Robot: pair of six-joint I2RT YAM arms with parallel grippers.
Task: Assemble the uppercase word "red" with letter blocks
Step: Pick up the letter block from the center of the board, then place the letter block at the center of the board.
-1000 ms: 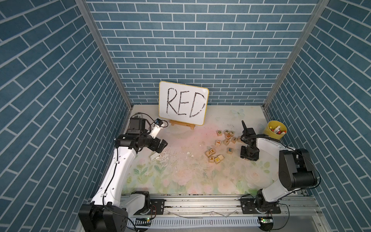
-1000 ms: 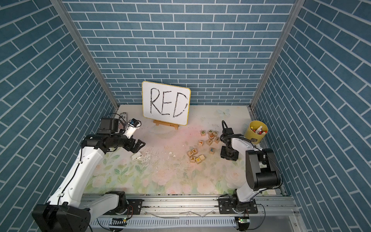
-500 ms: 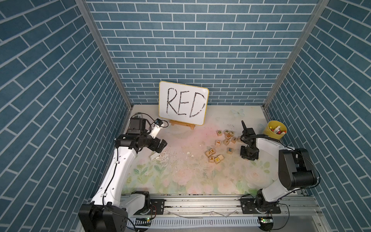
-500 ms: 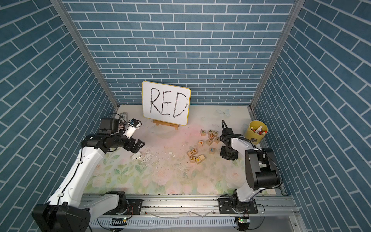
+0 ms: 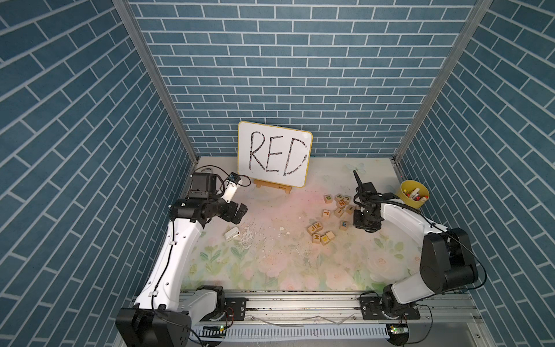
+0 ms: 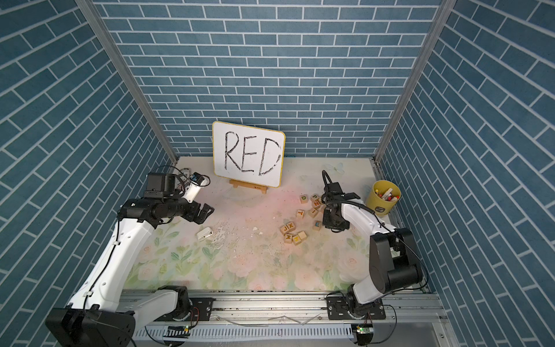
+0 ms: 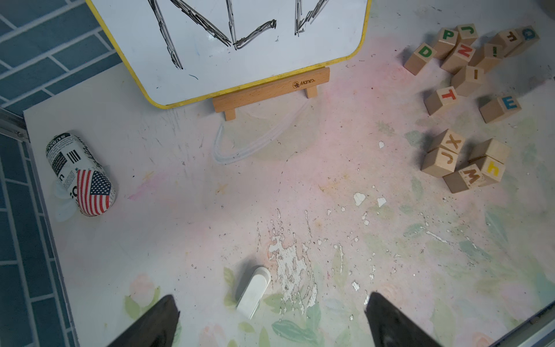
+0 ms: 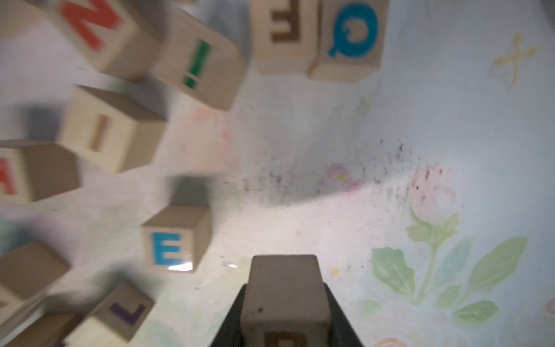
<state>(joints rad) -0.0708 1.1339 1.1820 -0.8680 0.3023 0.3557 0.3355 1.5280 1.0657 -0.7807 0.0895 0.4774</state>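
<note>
Little has shifted since the earlier frames: the left arm sits nearly where it was, and the right fingers [image 8: 339,330] have drawn in and risen a little. I find them clamped on a held block [image 8: 285,288]; its brownish letter is cut off, so I cannot confirm it is the R. No word is laid out yet. The D block [image 5: 328,198] and the E block [image 5: 344,224] lie loose among the scattered cubes [image 5: 318,232] on the surface [image 5: 270,264], the E just beside the right fingers. Across from them, the left fingers [image 7: 156,327] stand spread wide, empty, touching nothing.
</note>
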